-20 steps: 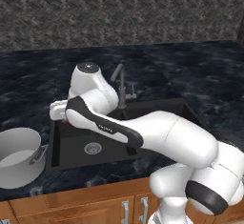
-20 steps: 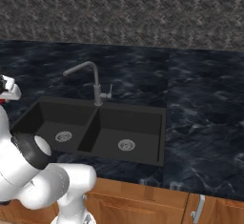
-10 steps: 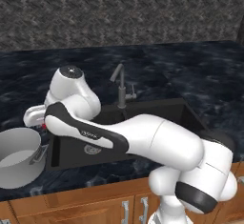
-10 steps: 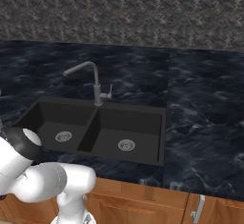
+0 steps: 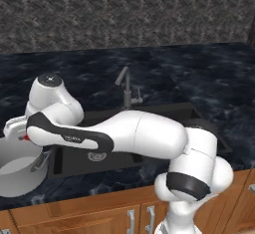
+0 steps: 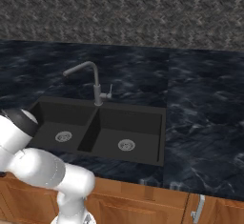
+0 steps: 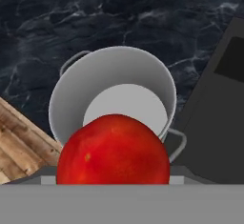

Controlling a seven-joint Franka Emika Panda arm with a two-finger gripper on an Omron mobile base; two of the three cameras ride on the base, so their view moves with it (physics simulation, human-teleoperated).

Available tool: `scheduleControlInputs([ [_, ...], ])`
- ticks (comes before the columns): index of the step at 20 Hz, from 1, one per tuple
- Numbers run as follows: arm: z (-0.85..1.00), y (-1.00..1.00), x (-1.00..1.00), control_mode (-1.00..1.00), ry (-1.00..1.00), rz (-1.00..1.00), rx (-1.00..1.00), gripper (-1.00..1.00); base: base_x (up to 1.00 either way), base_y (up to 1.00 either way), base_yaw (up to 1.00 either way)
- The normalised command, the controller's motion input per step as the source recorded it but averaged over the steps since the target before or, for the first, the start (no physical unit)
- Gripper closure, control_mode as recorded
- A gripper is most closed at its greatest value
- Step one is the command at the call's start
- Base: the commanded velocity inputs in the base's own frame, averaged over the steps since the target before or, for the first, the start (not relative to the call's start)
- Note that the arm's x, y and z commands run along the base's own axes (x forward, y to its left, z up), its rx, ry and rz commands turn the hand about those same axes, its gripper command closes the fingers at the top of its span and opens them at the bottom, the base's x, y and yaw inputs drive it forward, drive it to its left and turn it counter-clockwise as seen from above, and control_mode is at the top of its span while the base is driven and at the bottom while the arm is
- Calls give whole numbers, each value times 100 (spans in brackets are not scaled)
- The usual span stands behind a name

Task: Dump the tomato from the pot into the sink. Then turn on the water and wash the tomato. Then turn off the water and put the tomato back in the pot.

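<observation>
Overhead, reaching left across the black sink (image 6: 100, 132) with arm stretched toward the pot (image 7: 112, 96) on the counter (image 6: 200, 118) beside it. Gripper (image 5: 22, 137) poised above the pot's open mouth, clamped on the tomato (image 7: 113, 150), red and close in the hand view.

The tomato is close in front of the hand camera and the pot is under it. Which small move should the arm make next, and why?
Probably lower the tomato a little further toward the pot before letting go. In the hand view it fills the space where the fingers are, so it seems held, and the pot's pale bottom lies straight beyond it. The pot stands on the counter beside the sink, upright and empty.
</observation>
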Motion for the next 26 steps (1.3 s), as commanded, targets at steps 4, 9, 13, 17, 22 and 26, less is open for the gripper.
scheduleControlInputs([
  [4, -58, 31, 27, -100, 9, 0, -12, 100, 0, 0, 0],
  [9, -42, 26, 20, -100, 9, 0, -6, 100, 0, 0, 0],
  [13, -35, 29, 14, -100, 10, 0, -3, 100, 0, 0, 0],
  [17, -36, 26, 6, -100, 6, 0, -7, 100, 0, 0, 0],
  [22, -29, 13, 16, -100, 5, 0, -9, 100, 0, 0, 0],
  [26, -36, 3, 20, -100, 8, 0, -6, 100, 0, 0, 0],
])
